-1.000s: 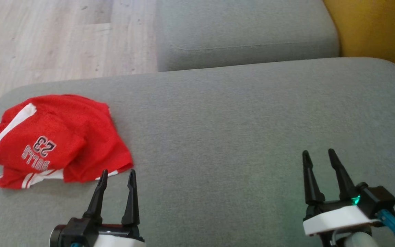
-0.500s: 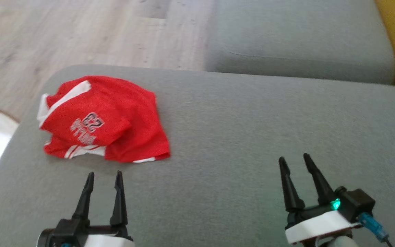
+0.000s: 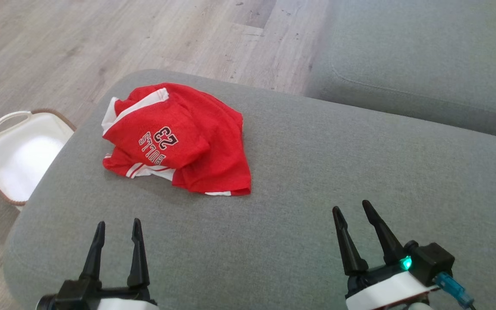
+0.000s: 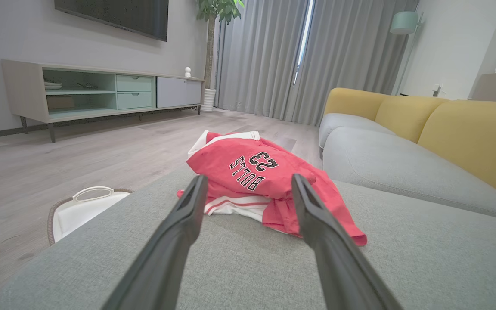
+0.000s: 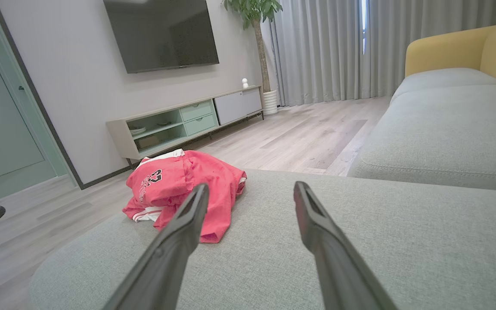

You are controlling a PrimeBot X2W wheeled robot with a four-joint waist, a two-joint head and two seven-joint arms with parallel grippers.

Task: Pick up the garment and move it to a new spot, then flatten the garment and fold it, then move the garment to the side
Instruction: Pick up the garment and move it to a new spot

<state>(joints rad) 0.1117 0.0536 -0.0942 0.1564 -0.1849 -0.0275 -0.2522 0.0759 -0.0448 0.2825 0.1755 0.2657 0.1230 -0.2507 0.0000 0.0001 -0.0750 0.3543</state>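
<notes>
Crumpled red mesh-knit cloth jersey with white trim [image 3: 187,142]: matt, finely pitted, lettering printed flat. Broad grey upholstered cushion [image 3: 317,181]: coarse woven fabric, matt, slightly nubby. Pale wood-look plank floor [image 3: 58,43]: smooth, faint sheen, visible grain. White plastic basket with brown woven rim [image 3: 24,150]: smooth inside, dull gloss. Left gripper [image 3: 118,222] and right gripper [image 3: 350,206]: long tapered fingers in matt black plastic. Wall-mounted black television screen [image 5: 162,34]: glossy, reflective.

Garment [image 3: 179,140] lay on the cushion [image 3: 317,181], near its far left corner. Basket [image 3: 10,114] stood on the floor [image 3: 101,34], off the cushion's left edge. Second cushion [image 3: 424,64] sat behind the far right edge. Left gripper [image 3: 118,222] and right gripper [image 3: 351,206] hung by the near edge, apart from the garment.
</notes>
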